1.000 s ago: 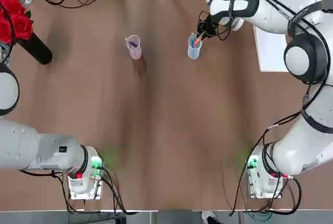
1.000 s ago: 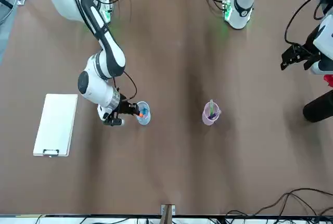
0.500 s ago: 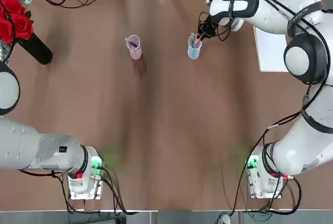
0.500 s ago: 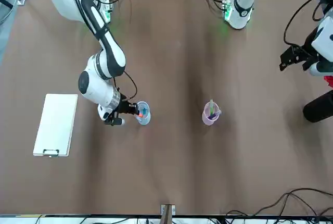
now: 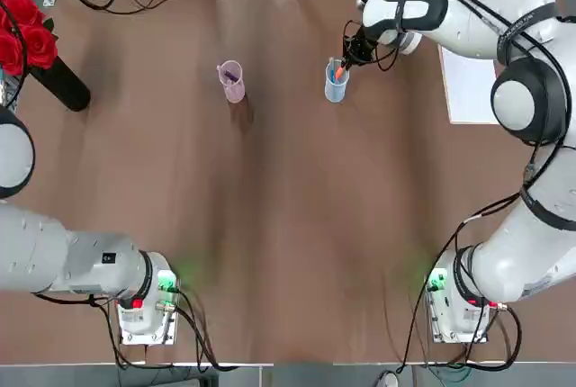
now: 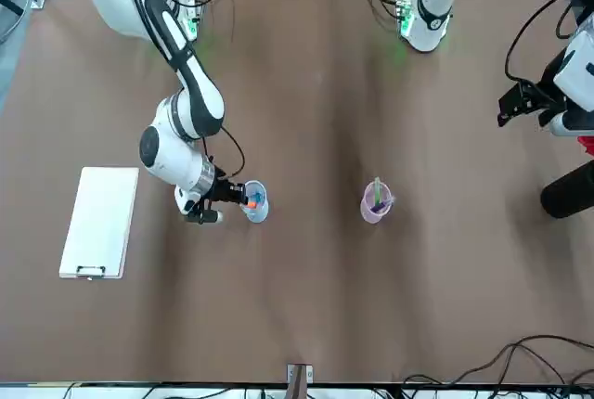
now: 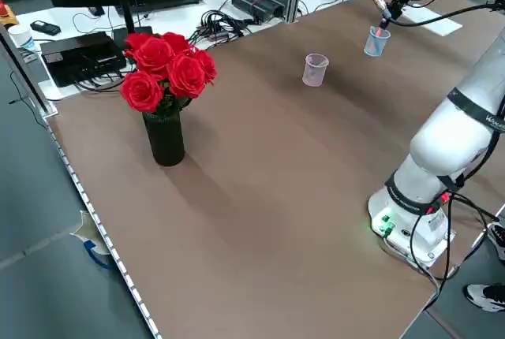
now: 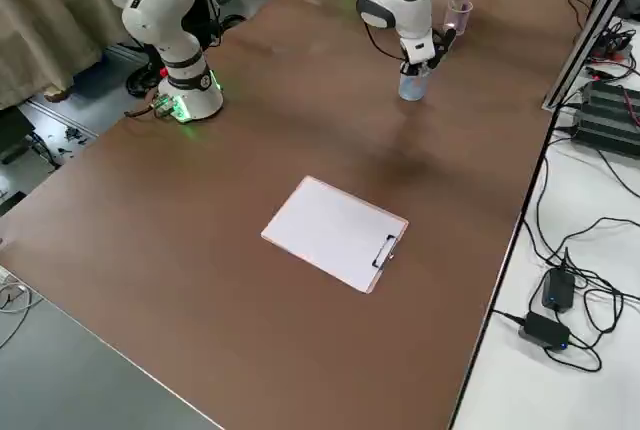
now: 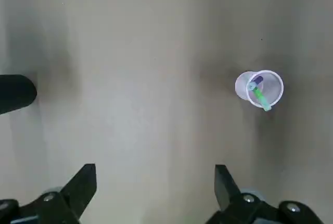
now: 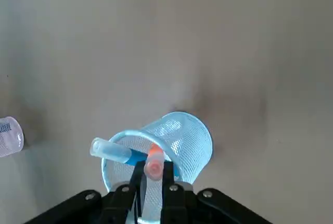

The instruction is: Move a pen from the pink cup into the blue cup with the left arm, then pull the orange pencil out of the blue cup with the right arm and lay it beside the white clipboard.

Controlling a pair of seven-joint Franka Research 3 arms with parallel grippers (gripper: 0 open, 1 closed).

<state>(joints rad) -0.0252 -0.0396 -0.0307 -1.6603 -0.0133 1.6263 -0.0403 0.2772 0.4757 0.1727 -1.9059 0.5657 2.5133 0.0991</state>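
Standing tilted in the small translucent pale blue round cup (image 10: 161, 148), the short thin bright-orange pencil (image 10: 153, 165) has its upper end pinched between the two black fingers (image 10: 137, 174) of the right gripper (image 10: 152, 171), which are closed tight on it just above the cup's rim. A thin bright-blue pen (image 10: 115, 151) with a pale cap leans in the same cup, its top poking out over the rim beside the pencil. In the top view the blue cup (image 5: 336, 82) stands on the brown table (image 5: 288, 207) toward its far edge, with the right gripper (image 5: 346, 56) reaching to it from the clipboard side and the orange pencil (image 5: 339, 71) showing at the cup's mouth.

Well apart from it, farther toward the robot's left, stands the small translucent pale pink-lilac round cup (image 5: 232, 82), upright, holding a purple pen (image 9: 256, 83) and a green one (image 9: 260, 98).

On the robot's right, apart from the blue cup, the flat white rectangular clipboard (image 8: 335, 232) lies flat on the table, its small metal clip (image 8: 384, 251) at one short end.

The left gripper (image 9: 155, 182) hangs high above the table at the robot's left, its fingers (image 9: 84, 182) spread wide with nothing between them. Near it, at the table's left edge, a black vase (image 7: 166, 139) holds a bunch of red roses (image 7: 164, 67).
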